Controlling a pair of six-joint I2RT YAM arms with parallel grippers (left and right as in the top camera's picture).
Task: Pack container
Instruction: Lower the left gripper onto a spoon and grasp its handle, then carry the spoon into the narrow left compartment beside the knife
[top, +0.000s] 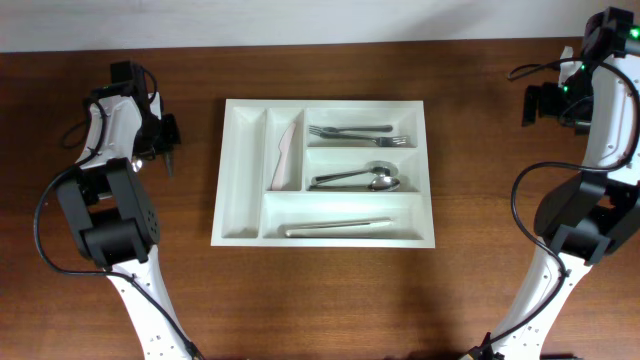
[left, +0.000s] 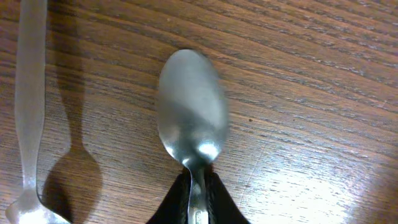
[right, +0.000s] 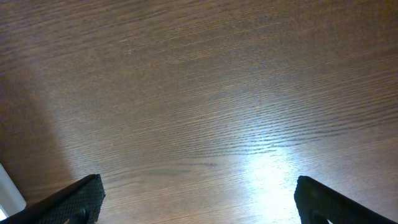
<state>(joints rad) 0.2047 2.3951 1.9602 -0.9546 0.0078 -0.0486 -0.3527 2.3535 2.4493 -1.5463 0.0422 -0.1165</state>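
The container (top: 240, 170), a large white tray with five compartments, lies at the middle of the table. It holds forks (top: 355, 133), spoons (top: 360, 180), a knife (top: 338, 227) and a pale utensil (top: 289, 155). My left gripper (top: 171, 148) is left of the tray, low over the wood. In the left wrist view it (left: 198, 180) is shut on the neck of a metal spoon (left: 191, 115), whose bowl points away. My right gripper (top: 535, 103) is at the far right back, open and empty (right: 199, 199) over bare wood.
A blurred pale utensil-like shape (left: 28, 106) with its shadow is at the left edge of the left wrist view; I cannot tell what it is. A small white edge (right: 7, 194) shows at the lower left of the right wrist view.
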